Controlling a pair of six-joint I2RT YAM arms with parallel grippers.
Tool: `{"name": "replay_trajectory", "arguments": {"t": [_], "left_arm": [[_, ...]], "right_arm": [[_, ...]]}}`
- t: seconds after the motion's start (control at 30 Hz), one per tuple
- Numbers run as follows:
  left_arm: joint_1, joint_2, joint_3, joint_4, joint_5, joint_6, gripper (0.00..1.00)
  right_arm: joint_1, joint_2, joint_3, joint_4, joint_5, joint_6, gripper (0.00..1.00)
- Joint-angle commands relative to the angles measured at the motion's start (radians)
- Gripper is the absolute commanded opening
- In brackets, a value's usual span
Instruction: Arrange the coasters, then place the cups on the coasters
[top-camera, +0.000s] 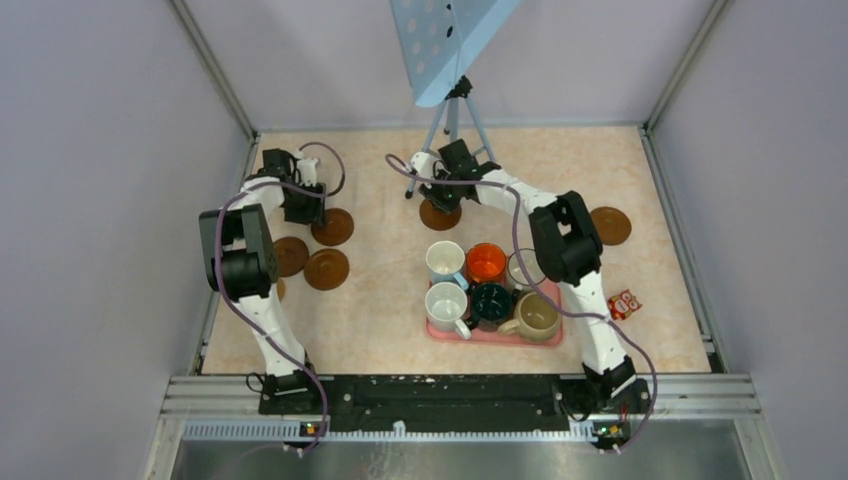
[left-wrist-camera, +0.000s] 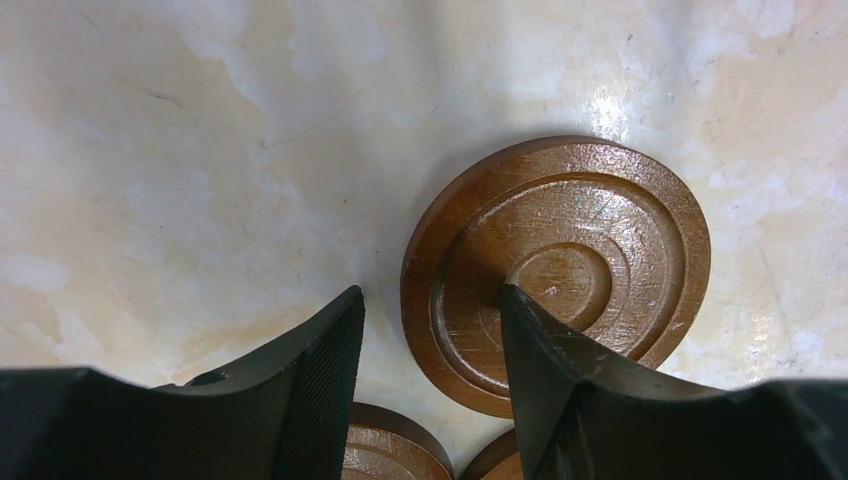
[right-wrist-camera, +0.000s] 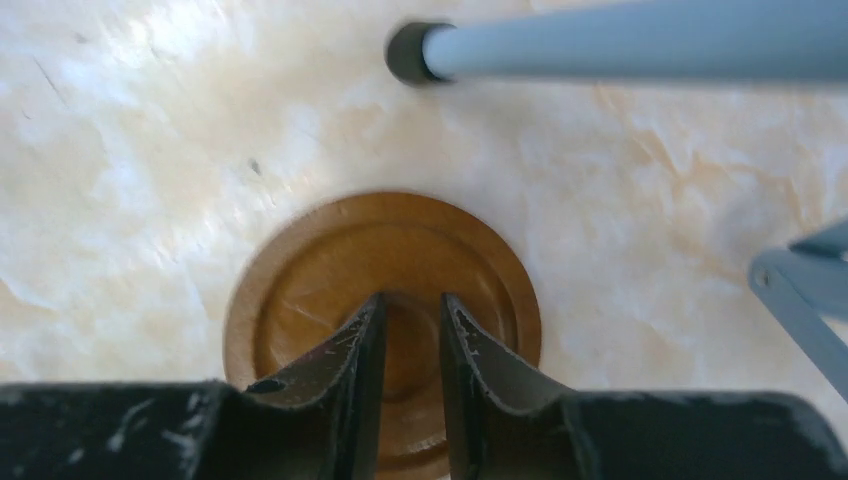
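Several brown coasters lie flat on the table. My left gripper (top-camera: 306, 206) (left-wrist-camera: 430, 310) is open astride the left rim of one coaster (top-camera: 333, 227) (left-wrist-camera: 580, 250), with one finger (left-wrist-camera: 550, 370) over the disc and the other over bare table. Two more coasters (top-camera: 290, 256) (top-camera: 327, 269) lie just nearer. My right gripper (top-camera: 452, 188) (right-wrist-camera: 410, 305) hangs over the centre of another coaster (top-camera: 440, 214) (right-wrist-camera: 330, 250), its jaws a narrow gap apart with nothing between them. One coaster (top-camera: 610, 225) lies far right. The cups, among them an orange one (top-camera: 486, 263) and a beige one (top-camera: 537, 315), stand together on the pink tray (top-camera: 500, 337).
A grey tripod (top-camera: 455, 120) (right-wrist-camera: 640, 40) carrying a blue perforated panel (top-camera: 450, 40) stands right behind the right gripper, with a second leg (right-wrist-camera: 800, 290) to its right. A small red packet (top-camera: 623, 303) lies right of the tray. Walls enclose the table on three sides.
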Motion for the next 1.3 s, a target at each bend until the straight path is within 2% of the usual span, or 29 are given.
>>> {"name": "replay_trajectory", "arguments": {"t": [0.0,0.17,0.4,0.53,0.73,0.9,1.13,1.27], "left_arm": [[0.014,0.054,0.022,-0.025,-0.012,0.004,0.59],[0.026,0.072,0.048,-0.029,-0.015,0.003,0.59],[0.034,0.068,0.051,-0.029,-0.001,0.011,0.6],[0.034,0.064,0.063,-0.028,0.025,0.001,0.64],[0.033,0.037,0.087,-0.017,0.058,-0.018,0.74],[0.033,0.005,0.092,0.001,0.093,-0.033,0.78],[0.031,-0.026,0.085,0.005,0.133,-0.034,0.8],[0.022,-0.034,0.082,0.008,0.16,-0.036,0.81]], "right_arm": [[0.063,0.073,0.047,-0.048,-0.024,0.034,0.25],[0.099,0.115,0.125,-0.065,-0.016,0.046,0.25],[0.105,0.104,0.104,-0.075,-0.049,0.036,0.26],[0.115,0.098,0.155,-0.069,-0.07,0.071,0.27],[0.109,-0.051,0.121,-0.007,-0.091,0.111,0.35],[0.086,-0.189,0.015,0.046,-0.103,0.169,0.51],[0.011,-0.415,-0.284,0.068,-0.13,0.164,0.54],[-0.091,-0.554,-0.445,-0.013,-0.169,0.158,0.53]]}}
